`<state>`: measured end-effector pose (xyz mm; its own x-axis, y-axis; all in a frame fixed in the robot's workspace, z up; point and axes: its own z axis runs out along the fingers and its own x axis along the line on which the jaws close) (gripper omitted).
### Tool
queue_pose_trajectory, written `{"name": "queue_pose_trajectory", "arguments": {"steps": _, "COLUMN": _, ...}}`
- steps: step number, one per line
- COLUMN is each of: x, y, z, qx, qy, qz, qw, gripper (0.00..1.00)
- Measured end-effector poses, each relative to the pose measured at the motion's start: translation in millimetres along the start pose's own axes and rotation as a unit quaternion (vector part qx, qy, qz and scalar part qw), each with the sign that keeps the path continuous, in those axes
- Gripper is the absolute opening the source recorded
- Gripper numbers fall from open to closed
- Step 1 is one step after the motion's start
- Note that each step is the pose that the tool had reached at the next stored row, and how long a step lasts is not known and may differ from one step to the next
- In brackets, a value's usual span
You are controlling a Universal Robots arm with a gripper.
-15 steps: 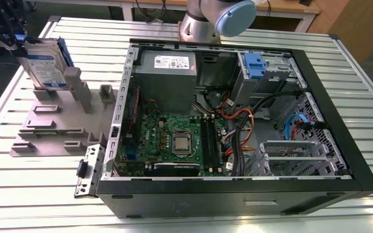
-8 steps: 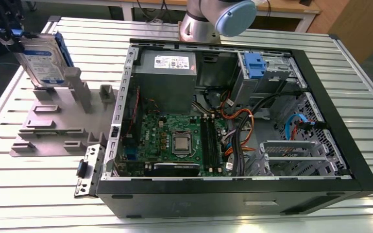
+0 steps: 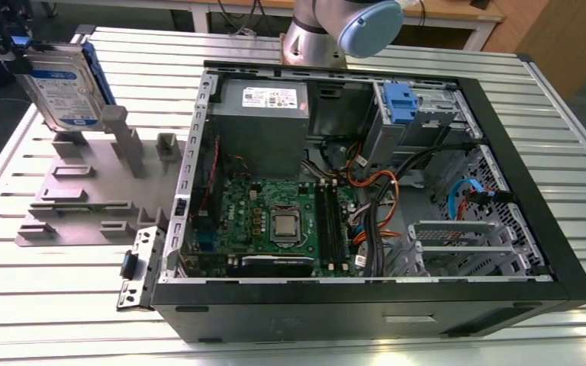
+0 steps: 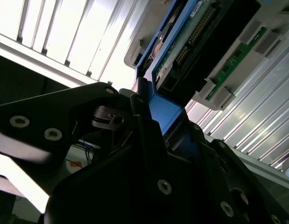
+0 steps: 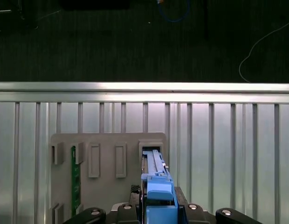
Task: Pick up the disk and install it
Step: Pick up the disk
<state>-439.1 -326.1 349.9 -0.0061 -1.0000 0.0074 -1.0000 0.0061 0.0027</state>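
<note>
Disk (image 3: 64, 85) (upright), clamped between fingers (image 4: 147, 130), near stand (image 3: 79, 204)

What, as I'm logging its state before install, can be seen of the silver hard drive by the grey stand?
The flat rectangular silver metal hard drive stands upright on edge, white-and-blue label facing the exterior view. Blue plastic carrier rails frame it; the second wrist view shows a row of connector pins. The black hand clamps its upper end at the blue rail. Its lower end is at the grey plastic slotted stand; whether it sits in a slot cannot be told.
</note>
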Motion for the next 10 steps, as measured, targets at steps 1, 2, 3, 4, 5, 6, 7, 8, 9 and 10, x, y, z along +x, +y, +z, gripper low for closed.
{"name": "queue_pose_trajectory", "arguments": {"steps": 1, "x": 0.0, "y": 0.0, "z": -1.7, "qx": 0.0000, "qy": 0.0002, "qz": 0.000, "qw": 1.00000, "gripper": 0.36}}
{"name": "queue_pose_trajectory", "arguments": {"steps": 2, "x": 0.0, "y": 0.0, "z": -3.4, "qx": 0.0000, "qy": 0.0003, "qz": 0.000, "qw": 1.00000, "gripper": 0.36}}
{"name": "queue_pose_trajectory", "arguments": {"steps": 3, "x": 0.0, "y": 0.0, "z": -5.0, "qx": 0.0000, "qy": 0.0004, "qz": 0.000, "qw": 1.00000, "gripper": 0.36}}
{"name": "queue_pose_trajectory", "arguments": {"steps": 4, "x": 0.0, "y": 0.0, "z": -6.9, "qx": 0.0000, "qy": 0.0005, "qz": 0.000, "qw": 1.00000, "gripper": 0.36}}
{"name": "queue_pose_trajectory", "arguments": {"steps": 5, "x": 0.1, "y": 0.0, "z": -8.6, "qx": 0.0000, "qy": 0.0005, "qz": 0.000, "qw": 1.00000, "gripper": 0.36}}
{"name": "queue_pose_trajectory", "arguments": {"steps": 6, "x": 0.1, "y": 0.0, "z": -10.4, "qx": 0.0000, "qy": 0.0006, "qz": 0.000, "qw": 1.00000, "gripper": 0.36}}
{"name": "queue_pose_trajectory", "arguments": {"steps": 7, "x": 0.1, "y": 0.0, "z": -12.1, "qx": 0.0000, "qy": 0.0007, "qz": 0.000, "qw": 1.00000, "gripper": 0.36}}
{"name": "queue_pose_trajectory", "arguments": {"steps": 8, "x": 0.1, "y": 0.0, "z": -13.9, "qx": -0.0001, "qy": 0.0007, "qz": 0.000, "qw": 1.00000, "gripper": 0.36}}
{"name": "queue_pose_trajectory", "arguments": {"steps": 9, "x": 0.1, "y": 0.0, "z": -15.6, "qx": 0.0000, "qy": 0.0007, "qz": 0.000, "qw": 1.00000, "gripper": 0.36}}
{"name": "queue_pose_trajectory", "arguments": {"steps": 10, "x": 0.1, "y": 0.1, "z": -17.4, "qx": 0.0000, "qy": 0.0008, "qz": 0.000, "qw": 1.00000, "gripper": 0.36}}
